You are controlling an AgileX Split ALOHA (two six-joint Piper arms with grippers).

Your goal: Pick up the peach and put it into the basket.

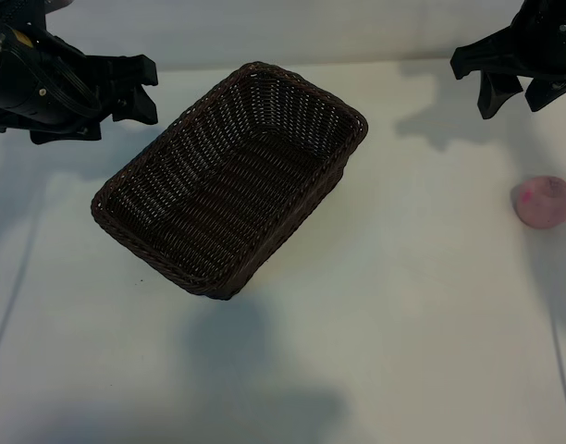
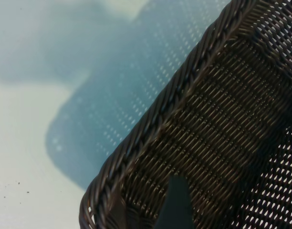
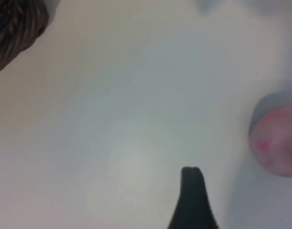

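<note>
While the peach (image 1: pixel 545 201) lies right of the basket (image 1: pixel 229 176), both grippers, left (image 1: pixel 140 88) and right (image 1: pixel 510 79), hover wide open, empty.

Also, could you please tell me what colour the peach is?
The peach is pale pink with a darker pink blotch, clearest in the exterior view.

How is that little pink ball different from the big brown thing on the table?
The peach is small, round and pale pink; the basket is far larger, rectangular and dark brown. The peach looks smooth, while the basket is woven wicker with a braided rim. The peach sits near the table's right edge, the basket nearer the middle, turned at an angle. Both rest on the white table, and neither is held.
</note>
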